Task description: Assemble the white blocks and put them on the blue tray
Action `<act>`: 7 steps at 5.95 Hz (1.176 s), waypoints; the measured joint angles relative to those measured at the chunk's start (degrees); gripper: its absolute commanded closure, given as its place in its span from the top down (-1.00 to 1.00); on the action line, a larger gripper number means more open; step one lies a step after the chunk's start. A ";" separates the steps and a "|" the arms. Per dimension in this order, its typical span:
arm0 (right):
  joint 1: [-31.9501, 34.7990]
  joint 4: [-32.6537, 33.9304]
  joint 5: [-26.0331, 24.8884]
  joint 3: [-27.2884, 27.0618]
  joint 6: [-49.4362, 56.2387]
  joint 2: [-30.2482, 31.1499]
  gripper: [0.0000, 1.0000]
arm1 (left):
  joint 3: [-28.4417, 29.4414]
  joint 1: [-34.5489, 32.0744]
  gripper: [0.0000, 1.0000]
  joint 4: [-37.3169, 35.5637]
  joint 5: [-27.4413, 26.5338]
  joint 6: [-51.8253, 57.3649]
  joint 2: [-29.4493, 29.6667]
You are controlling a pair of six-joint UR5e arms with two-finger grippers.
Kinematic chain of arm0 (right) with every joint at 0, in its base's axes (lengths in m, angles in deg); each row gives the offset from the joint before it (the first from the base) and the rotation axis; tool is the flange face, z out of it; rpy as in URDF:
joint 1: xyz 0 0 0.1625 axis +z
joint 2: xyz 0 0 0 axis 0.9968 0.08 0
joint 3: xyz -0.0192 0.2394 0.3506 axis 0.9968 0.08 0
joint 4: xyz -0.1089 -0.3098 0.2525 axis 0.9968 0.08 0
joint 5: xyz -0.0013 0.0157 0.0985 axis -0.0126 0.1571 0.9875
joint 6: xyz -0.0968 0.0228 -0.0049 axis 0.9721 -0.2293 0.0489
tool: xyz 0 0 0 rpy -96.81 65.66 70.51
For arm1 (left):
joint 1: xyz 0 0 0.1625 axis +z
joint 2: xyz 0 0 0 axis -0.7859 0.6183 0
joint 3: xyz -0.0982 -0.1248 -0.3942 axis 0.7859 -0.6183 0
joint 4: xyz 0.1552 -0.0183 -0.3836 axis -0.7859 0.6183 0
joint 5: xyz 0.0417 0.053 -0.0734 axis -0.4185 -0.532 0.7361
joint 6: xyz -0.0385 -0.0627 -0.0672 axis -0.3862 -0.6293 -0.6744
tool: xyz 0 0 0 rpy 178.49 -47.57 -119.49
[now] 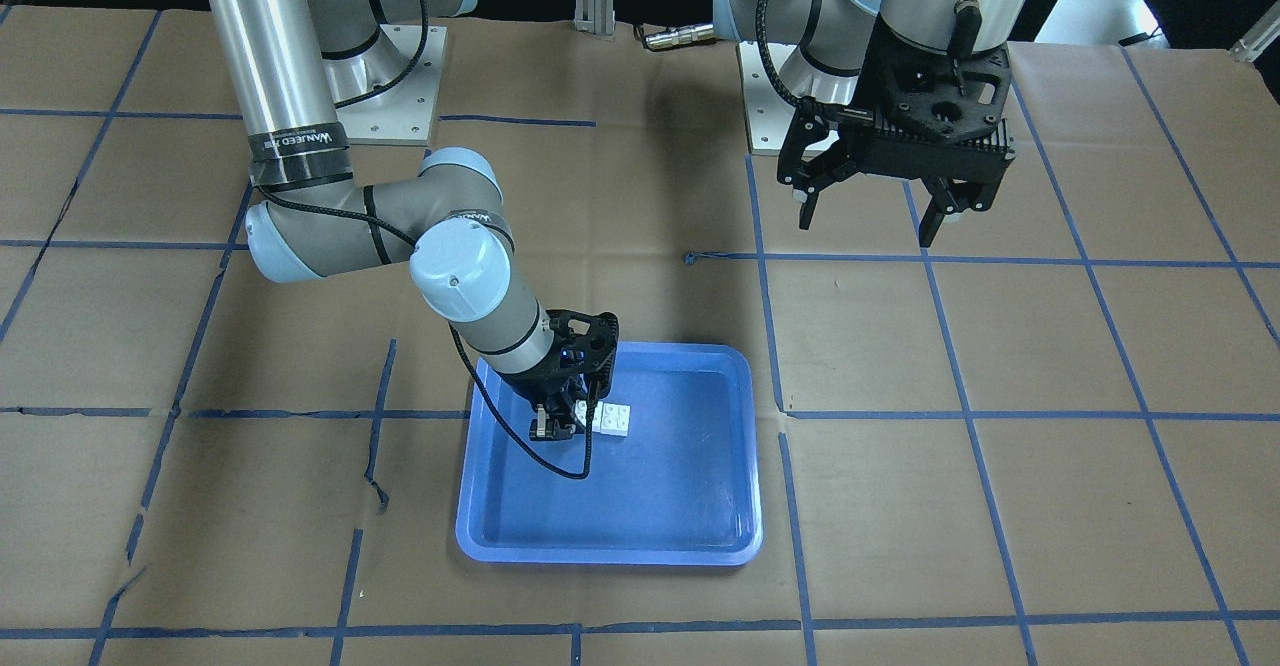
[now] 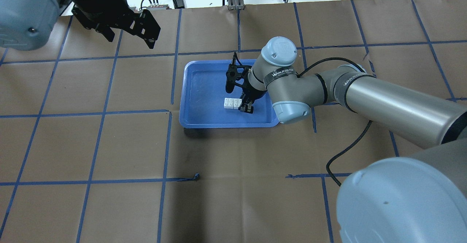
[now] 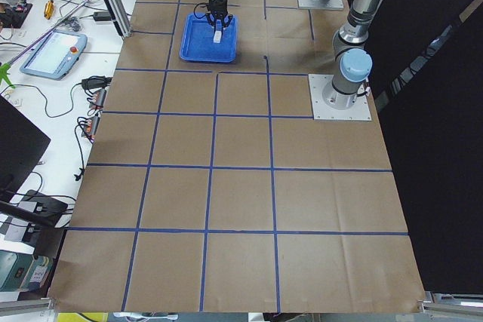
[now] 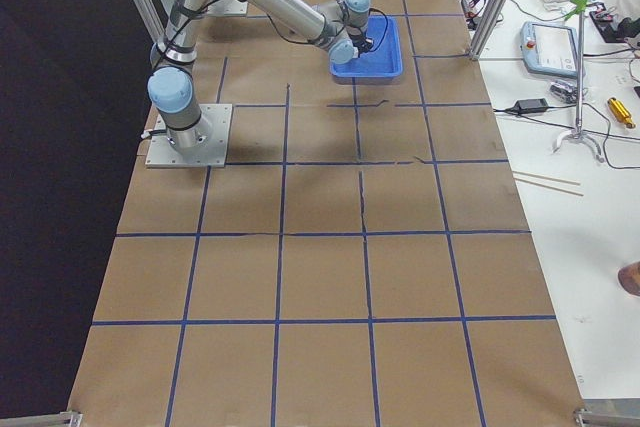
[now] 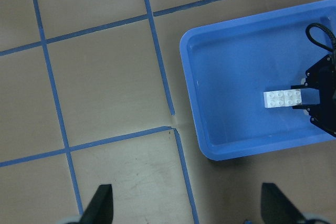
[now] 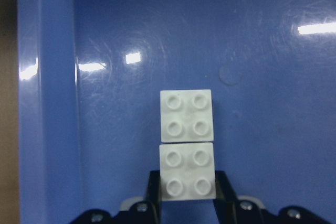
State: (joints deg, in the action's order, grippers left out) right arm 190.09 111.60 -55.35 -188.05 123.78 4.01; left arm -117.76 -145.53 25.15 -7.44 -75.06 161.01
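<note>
1. Two blocks lie on the floor of the tray, studs up, touching end to end in one row, not stacked.
2. Nearest in the right wrist view, the right gripper is low in the tray. Its jaws are opening around the near block, one finger on each flat side.
3. The far block lies just behind it and is free of the fingers.
4. I judge the blocks to be light, stiff and smooth, not fragile. They can slip or turn on the glossy floor. The best hold is on two opposite flat sides, below the studs.
5. Far away, the left gripper hangs high over the table, well apart from the tray, with jaws wide open and holding nothing.
</note>
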 measured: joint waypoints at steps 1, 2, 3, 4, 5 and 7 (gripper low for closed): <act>0.00 0.02 0.03 0.00 -0.33 0.00 0.23 | 0.01 -0.03 0.99 0.00 0.02 -0.01 -0.03; 0.00 0.06 0.06 0.00 -0.45 0.00 0.28 | 0.00 -0.08 0.99 0.03 -0.01 -0.01 -0.04; 0.01 0.13 0.10 0.00 -0.49 0.00 0.52 | -0.01 -0.12 0.99 0.07 0.01 -0.01 -0.07; 0.03 0.22 0.12 0.00 -0.53 0.00 0.99 | -0.02 -0.17 0.99 0.11 0.02 -0.01 -0.10; 0.04 0.20 0.12 0.00 -0.60 0.00 1.00 | 0.00 -0.27 0.99 0.10 0.02 -0.30 0.07; 0.02 -0.14 0.12 0.00 -0.74 0.00 1.00 | -0.28 -0.42 0.99 -0.10 -0.01 -0.64 0.76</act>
State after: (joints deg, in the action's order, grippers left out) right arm 190.12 111.45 -55.23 -188.05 123.04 4.01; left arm -118.04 -145.95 25.05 -7.44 -75.70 161.77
